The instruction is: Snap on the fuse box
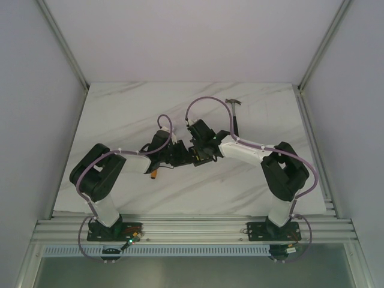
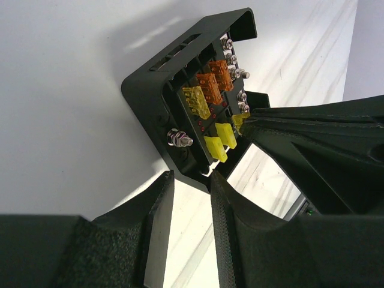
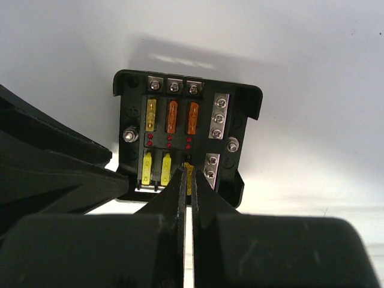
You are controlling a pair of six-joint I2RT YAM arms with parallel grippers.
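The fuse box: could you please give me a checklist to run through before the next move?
1. Is the fuse box gripped by the left hand: not ok, its lower edge sits between the open fingers.
2. Is the upper fuse row filled: ok, three fuses are seated.
3. Is the third lower yellow fuse seated: cannot tell, the right hand covers it.
4. Is the right hand closed: ok.
5. Is the lid on: not ok, the fuses lie exposed.

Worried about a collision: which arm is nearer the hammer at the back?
Right. The right arm passes close beside the hammer; the left arm is well to its left.
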